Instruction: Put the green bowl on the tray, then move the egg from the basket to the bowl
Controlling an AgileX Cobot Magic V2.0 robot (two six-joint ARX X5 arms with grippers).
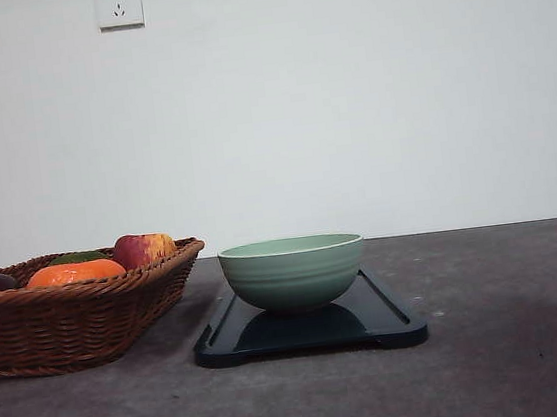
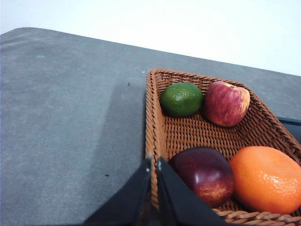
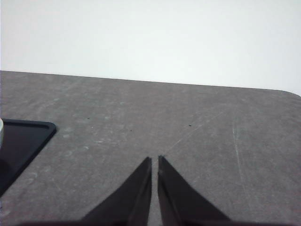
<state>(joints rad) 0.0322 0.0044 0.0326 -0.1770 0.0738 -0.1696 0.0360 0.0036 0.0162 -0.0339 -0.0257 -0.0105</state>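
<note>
The pale green bowl (image 1: 293, 271) stands upright on the dark tray (image 1: 392, 324) at the table's middle. The wicker basket (image 1: 70, 323) sits to the left of the tray. In the left wrist view, a smooth dark reddish-brown egg (image 2: 203, 175) lies in the basket (image 2: 188, 134) near the rim closest to the camera. My left gripper (image 2: 154, 161) is shut and empty, its tips over that rim just beside the egg. My right gripper (image 3: 154, 159) is shut and empty over bare table, with a corner of the tray (image 3: 23, 141) off to one side.
The basket also holds an orange fruit (image 2: 265, 179), a red-and-yellow apple (image 2: 226, 102) and a green round fruit (image 2: 181, 99). Bare grey table (image 1: 518, 362) spreads right of the tray. A white wall with sockets stands behind.
</note>
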